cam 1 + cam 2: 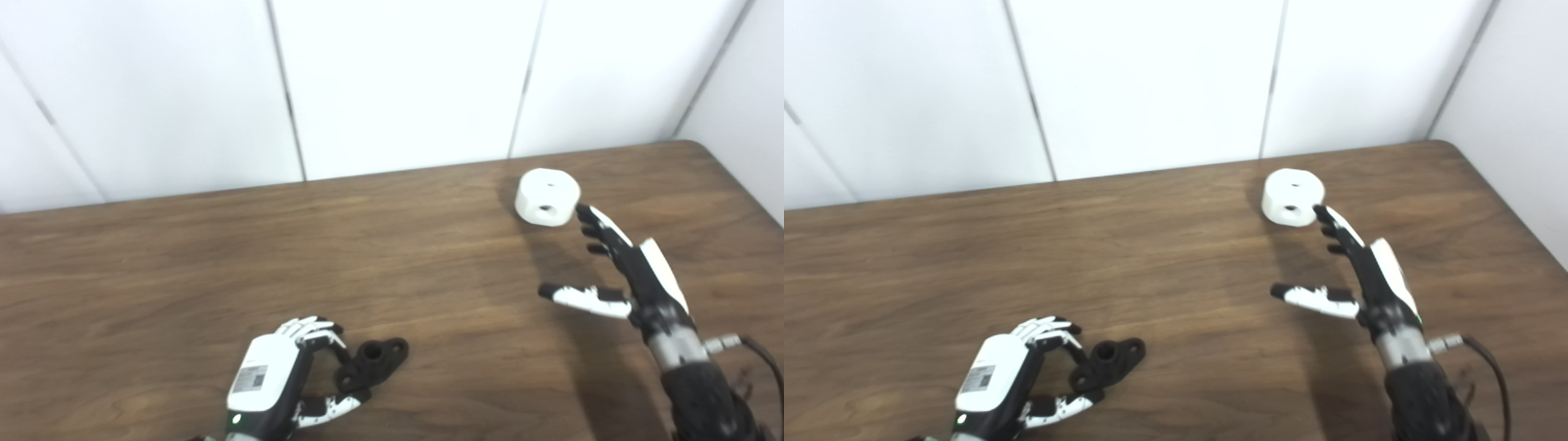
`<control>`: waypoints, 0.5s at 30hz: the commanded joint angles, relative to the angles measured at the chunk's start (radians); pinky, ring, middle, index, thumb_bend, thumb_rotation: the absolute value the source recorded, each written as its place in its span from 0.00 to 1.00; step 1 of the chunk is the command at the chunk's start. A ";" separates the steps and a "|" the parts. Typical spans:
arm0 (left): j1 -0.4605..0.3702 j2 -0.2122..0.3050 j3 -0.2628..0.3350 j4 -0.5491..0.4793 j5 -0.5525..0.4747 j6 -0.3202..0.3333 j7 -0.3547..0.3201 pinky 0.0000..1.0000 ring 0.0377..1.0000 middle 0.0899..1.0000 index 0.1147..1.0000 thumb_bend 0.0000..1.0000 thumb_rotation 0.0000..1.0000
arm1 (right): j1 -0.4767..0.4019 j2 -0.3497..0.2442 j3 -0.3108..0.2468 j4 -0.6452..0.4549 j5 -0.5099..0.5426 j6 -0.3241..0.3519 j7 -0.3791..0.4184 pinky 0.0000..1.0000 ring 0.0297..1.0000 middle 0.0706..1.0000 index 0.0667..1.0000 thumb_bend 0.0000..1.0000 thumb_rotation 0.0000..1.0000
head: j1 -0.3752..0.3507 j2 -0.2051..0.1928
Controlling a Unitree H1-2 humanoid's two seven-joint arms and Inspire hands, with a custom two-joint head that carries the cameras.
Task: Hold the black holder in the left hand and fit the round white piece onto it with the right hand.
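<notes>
The black holder [375, 361] lies flat on the wooden table [184, 275] near the front edge; it is a small bracket with round holes. My left hand [275, 373] curls over its left end, fingers above and thumb below, both touching it. The round white piece [547, 197], a short cylinder with small holes, rests at the back right of the table. My right hand [618, 269] is open, fingers stretched toward the piece, their tips just short of its right side and the thumb spread out to the left.
White wall panels [398, 79] stand right behind the table's back edge. The table's rounded right corner [704, 147] is close to the white piece. A cable [762, 355] runs from the right wrist.
</notes>
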 commanded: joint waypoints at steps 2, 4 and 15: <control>0.028 0.029 -0.002 0.044 0.001 0.033 -0.077 0.82 0.81 0.72 0.42 0.52 0.05 | -0.067 -0.044 -0.012 -0.045 -0.045 0.026 -0.005 1.00 1.00 0.95 0.91 0.80 0.31 | -0.016 -0.002; 0.028 0.033 -0.002 0.041 0.002 0.037 -0.087 0.82 0.81 0.72 0.42 0.52 0.05 | -0.097 -0.066 -0.011 -0.039 -0.062 0.042 0.000 1.00 1.00 0.96 0.91 0.81 0.31 | -0.025 -0.002; 0.032 0.048 -0.001 0.034 -0.004 0.044 -0.107 0.82 0.82 0.73 0.42 0.52 0.05 | -0.290 -0.182 0.022 0.113 -0.151 0.085 0.027 0.96 1.00 0.97 0.90 0.86 0.33 | -0.043 -0.012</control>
